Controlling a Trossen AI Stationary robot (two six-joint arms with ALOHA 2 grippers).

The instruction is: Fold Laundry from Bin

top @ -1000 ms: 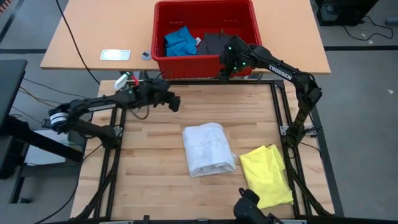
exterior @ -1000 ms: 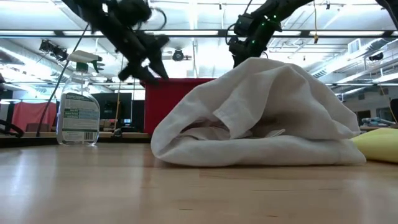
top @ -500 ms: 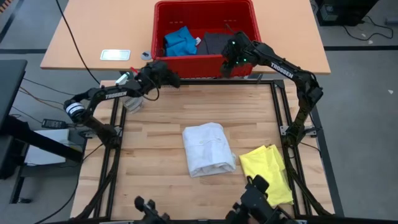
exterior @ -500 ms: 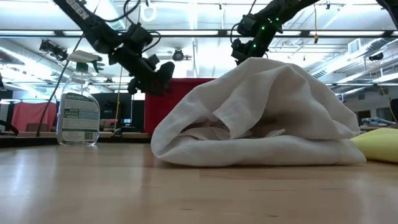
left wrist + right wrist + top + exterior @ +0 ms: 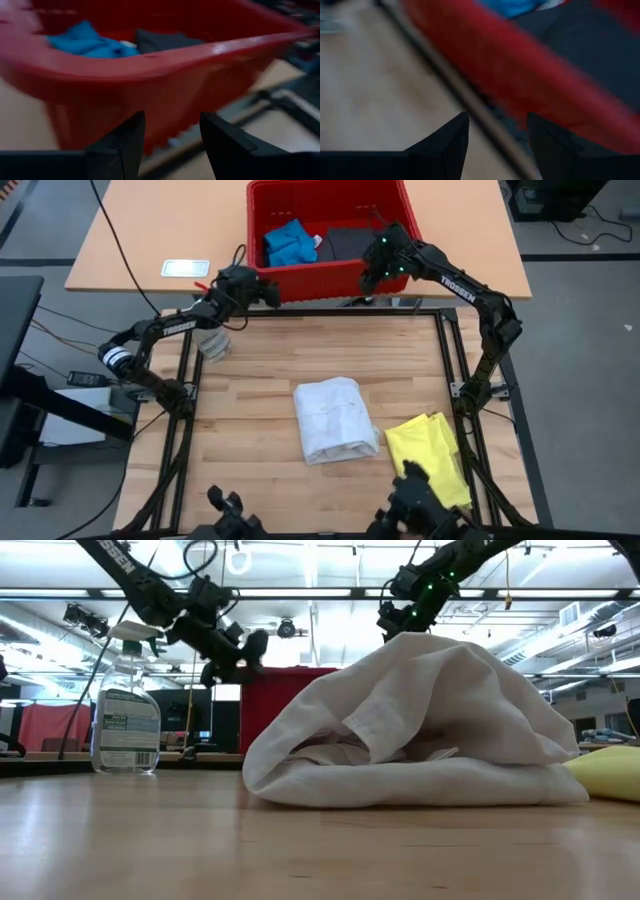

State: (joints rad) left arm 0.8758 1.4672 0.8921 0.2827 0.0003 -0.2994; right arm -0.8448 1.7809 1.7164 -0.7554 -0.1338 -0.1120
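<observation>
A big white shirt is seen lying on the desk. A spray bottle is stood far left. A red bin is seen behind.

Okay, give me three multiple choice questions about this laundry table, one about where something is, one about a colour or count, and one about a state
1. Where is the blue piece?
A. in the bin
B. on the wooden table
C. under the yellow T-shirt

2. How many garments lie on the wooden table?
A. one
B. two
C. four

3. How do the left gripper's jaws stand?
A. shut on cloth
B. open, holding nothing
C. shut, empty

Answers: 1 A, it lies inside the red tub beside the dark grey piece. 2 B, only the white shirt and the yellow T-shirt. 3 B, a clear gap shows between them.
</observation>
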